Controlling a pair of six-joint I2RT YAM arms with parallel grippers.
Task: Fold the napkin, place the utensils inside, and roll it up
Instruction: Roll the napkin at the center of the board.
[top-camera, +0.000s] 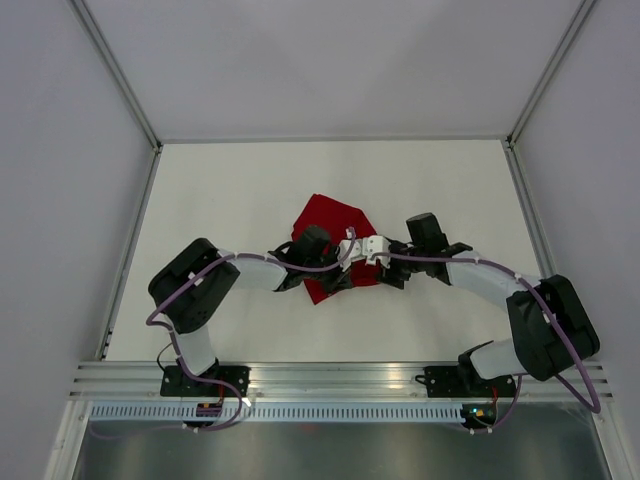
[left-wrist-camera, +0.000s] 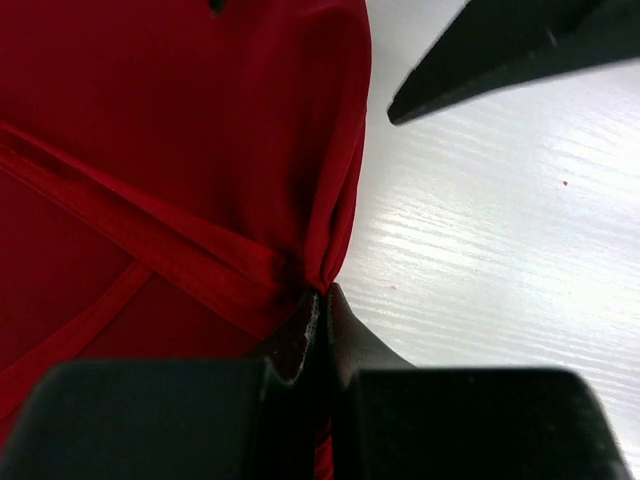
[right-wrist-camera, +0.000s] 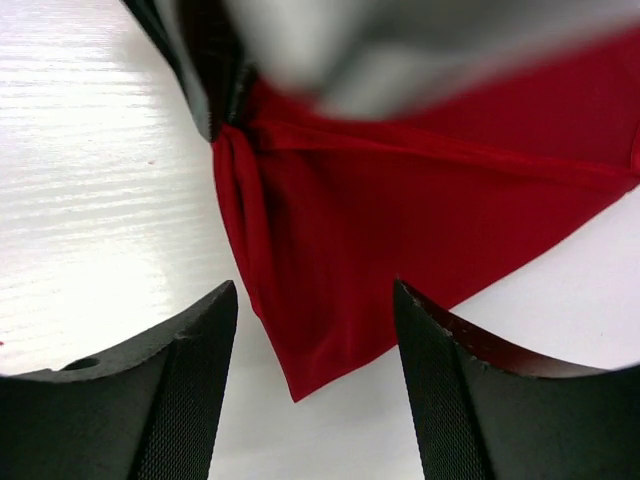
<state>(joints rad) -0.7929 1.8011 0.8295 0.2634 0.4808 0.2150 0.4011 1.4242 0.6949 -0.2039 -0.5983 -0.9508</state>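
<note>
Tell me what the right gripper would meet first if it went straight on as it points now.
Probably the napkin: its red corner lies just ahead, between the right gripper's open fingers. Depth is unclear, so it might pass above the cloth.

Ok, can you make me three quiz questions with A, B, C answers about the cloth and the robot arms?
1. Where does the napkin lie?
A) on the white table
B) in a basket
C) on the floor

2. What colour is the napkin?
A) blue
B) red
C) yellow

3. What is the left gripper doing?
A) standing wide open
B) pinching the napkin, shut
C) holding a spoon

Answers:
1 A, the top view shows it lying on the table.
2 B, it is bright red in every view.
3 B, the left wrist view shows it closed on a bunched bit of the cloth.
</note>
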